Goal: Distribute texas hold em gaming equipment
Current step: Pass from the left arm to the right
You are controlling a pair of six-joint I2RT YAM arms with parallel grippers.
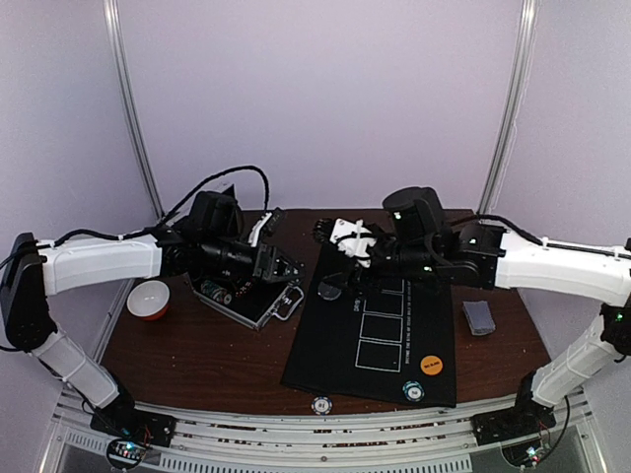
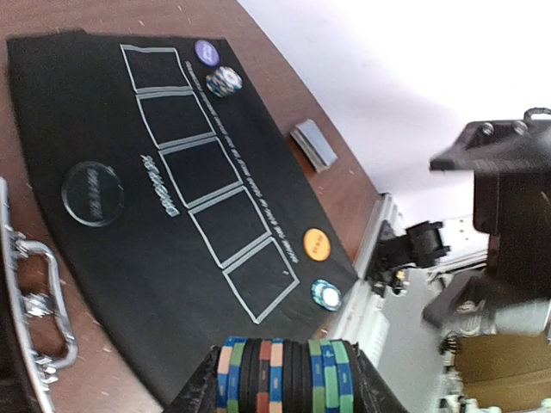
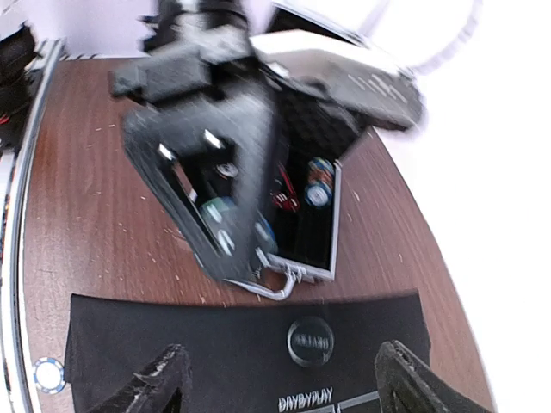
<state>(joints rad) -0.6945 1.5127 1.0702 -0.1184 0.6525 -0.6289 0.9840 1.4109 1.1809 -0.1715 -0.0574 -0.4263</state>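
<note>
1. Left claw (image 2: 284, 391) is pinching a row of poker chips (image 2: 284, 366) edge-on between its fingers. The striped rims are a mix of teal, dark, blue and red. The row is held off the counter (image 2: 172, 17), near the edge of the black mat (image 2: 172, 258).
2. Right claw (image 3: 280, 387) is spread with nothing between the fingers. It hangs over the mat, facing the open silver case (image 3: 301, 249).
3. More chips sit in the case's compartments. The left arm (image 3: 215, 103) blurs across part of it.
4. On the mat: black disc (image 2: 93, 194), orange disc (image 2: 317, 244), purple disc (image 2: 207, 52). A teal chip (image 2: 326, 294) lies just beside the orange one. The card deck (image 2: 312, 144) lies on bare counter, off the mat.
5. Handling, as a judgement: the chips are stiff, smooth and light singly. A row holds only by end pressure and could buckle and spill from the middle, so press on the flat end faces and keep the row short.
6. The cards look thin and slippery, so take the deck by its long edges
</note>
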